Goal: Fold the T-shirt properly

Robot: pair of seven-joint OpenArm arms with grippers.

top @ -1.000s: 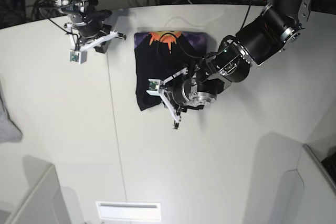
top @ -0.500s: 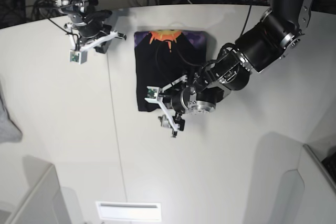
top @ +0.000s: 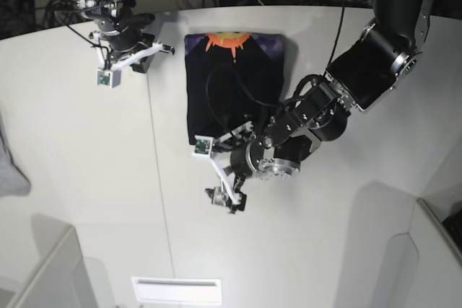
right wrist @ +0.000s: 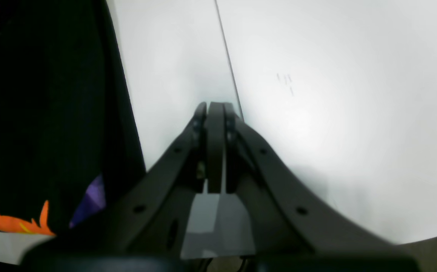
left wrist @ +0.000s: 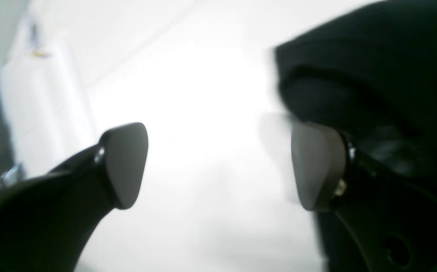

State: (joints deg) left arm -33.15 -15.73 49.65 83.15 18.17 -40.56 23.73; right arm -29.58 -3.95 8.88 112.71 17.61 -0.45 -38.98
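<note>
I can read no brand or label; on the white table (top: 361, 178) I see only small dark marks in R wrist view, too small to tell. The L gripper (left wrist: 220, 166) is wide open, w/ nothing between its fingers; I cannot tell if it touches the cloth. The R gripper (right wrist: 215, 151) is closed, holds nothing, beside the T-shirt. The black T-shirt (top: 238, 77) lies on the table, btwn the arms, orange and purple print at its far edge.

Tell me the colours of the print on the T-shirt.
Orange and purple, on the black T-shirt; the right wrist view shows it best.
</note>
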